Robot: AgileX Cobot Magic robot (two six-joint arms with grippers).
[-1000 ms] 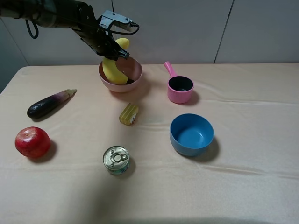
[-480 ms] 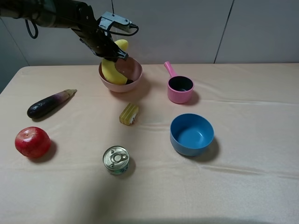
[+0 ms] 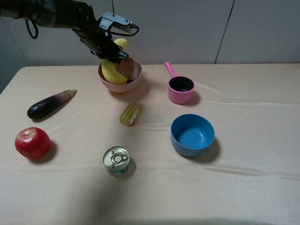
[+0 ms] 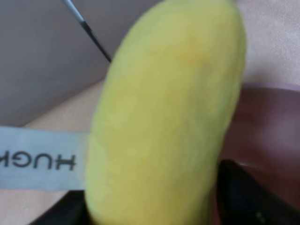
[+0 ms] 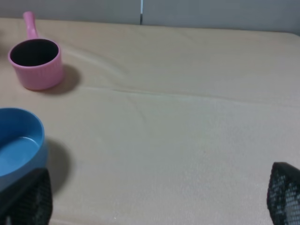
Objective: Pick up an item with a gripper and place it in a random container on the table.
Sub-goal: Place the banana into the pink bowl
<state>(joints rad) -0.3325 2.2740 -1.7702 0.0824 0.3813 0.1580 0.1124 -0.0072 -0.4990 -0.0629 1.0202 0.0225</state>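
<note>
Toward the back left of the cloth-covered surface (image 3: 243,187), the plush banana (image 3: 110,71) is between the left arm's fingers (image 3: 116,51), which are opening. It is nearly upright, with its lower end inside the pale pink bowl (image 3: 127,85). Whether it touches the bottom cannot be told. The placing step is judged to be nearly done. A release is under way, and a clean lift away is called for next. The right arm's fingers (image 5: 284,193) are spread wide and empty, near the blue bowl (image 5: 18,140).
</note>
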